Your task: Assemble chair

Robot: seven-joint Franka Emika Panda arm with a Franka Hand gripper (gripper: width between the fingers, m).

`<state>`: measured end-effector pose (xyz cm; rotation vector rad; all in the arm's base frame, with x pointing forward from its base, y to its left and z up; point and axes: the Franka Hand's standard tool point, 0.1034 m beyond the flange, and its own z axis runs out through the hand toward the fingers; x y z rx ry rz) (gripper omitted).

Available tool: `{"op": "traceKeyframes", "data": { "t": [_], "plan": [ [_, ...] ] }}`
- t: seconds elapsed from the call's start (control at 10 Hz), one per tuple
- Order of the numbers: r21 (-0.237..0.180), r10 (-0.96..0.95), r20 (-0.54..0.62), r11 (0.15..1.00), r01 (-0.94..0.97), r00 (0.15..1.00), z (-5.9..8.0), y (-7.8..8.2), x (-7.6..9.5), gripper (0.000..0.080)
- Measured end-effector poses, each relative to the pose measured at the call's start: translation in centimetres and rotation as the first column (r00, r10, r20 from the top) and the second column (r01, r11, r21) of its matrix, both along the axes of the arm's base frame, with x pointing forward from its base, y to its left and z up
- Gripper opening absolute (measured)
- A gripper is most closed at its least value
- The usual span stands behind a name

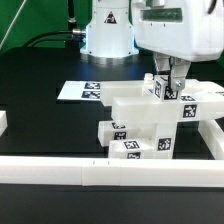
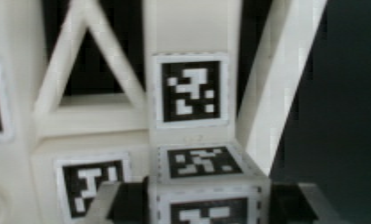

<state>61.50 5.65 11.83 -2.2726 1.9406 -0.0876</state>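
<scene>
The chair body point(image 1: 140, 122) is a stack of chunky white tagged parts in the middle of the black table. My gripper point(image 1: 166, 90) stands over its top right part, shut on a small white tagged cube point(image 1: 160, 88). In the wrist view the cube point(image 2: 203, 180) sits between the two dark fingers point(image 2: 136, 198), and the gripper point(image 2: 208, 205) holds it close against the chair. Behind it rise the white bars of the X-braced frame point(image 2: 84, 70) and an upright block with a tag point(image 2: 194, 88). The cube's underside is hidden.
The marker board point(image 1: 84, 90) lies flat behind the chair on the exterior view's left. Long low white border rails run along the front point(image 1: 100, 170) and the right point(image 1: 214, 135). The robot base point(image 1: 108, 35) stands at the back.
</scene>
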Motion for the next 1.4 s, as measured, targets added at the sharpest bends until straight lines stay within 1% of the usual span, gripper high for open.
{"op": "traceKeyframes", "data": {
  "t": [0.3,0.5,0.6,0.7,0.8,0.9,1.0,1.1,1.4],
  "plan": [
    [0.025,-0.139,-0.003,0.990,0.139,0.990,0.0,0.3,0.1,0.0284],
    [0.018,-0.094,-0.003,0.995,0.094,0.996,0.1,0.4,0.1,0.0285],
    [0.015,-0.038,0.002,0.999,0.038,0.999,0.5,0.7,0.3,0.0506],
    [0.005,0.029,0.020,1.000,-0.029,0.999,0.9,0.8,0.5,0.0506],
    [-0.023,0.190,0.047,0.982,-0.189,0.981,1.5,1.0,0.8,0.0620],
    [-0.045,0.315,0.059,0.949,-0.313,0.947,2.1,1.6,0.7,0.0643],
    [-0.059,0.385,0.060,0.922,-0.382,0.921,2.3,2.1,0.4,0.0643],
    [-0.066,0.413,0.056,0.910,-0.409,0.909,2.0,1.9,0.3,0.0649],
    [-0.113,0.612,0.051,0.789,-0.604,0.790,1.9,1.7,0.3,0.0649]
  ]
}}
